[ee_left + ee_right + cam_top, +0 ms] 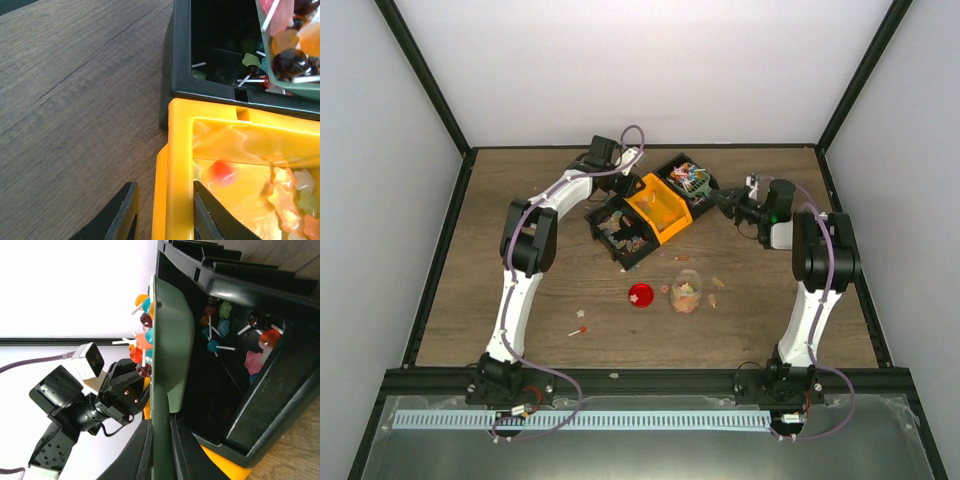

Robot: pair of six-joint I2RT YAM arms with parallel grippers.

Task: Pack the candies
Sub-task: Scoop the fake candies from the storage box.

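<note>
**Q:** Where small multicoloured candies (144, 340) are heaped, by the table's (470, 260) far edge, which arm is nearer?

**A:** The right gripper (161, 435), clamped on the green slotted plastic scoop (170, 340) bearing them ahead. The left gripper (164, 192) is narrowly parted.

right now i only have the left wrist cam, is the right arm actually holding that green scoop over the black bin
Observer: yes, the right gripper is shut on the handle of the green scoop, which is loaded with candies.
Operator: ok where's the jar
Observer: the jar stands open between the arms, on the base side of the yellow bin, with some candies inside.
Operator: and its lid
Observer: the red lid lies flat beside the jar, toward the left arm, not touching it.
</note>
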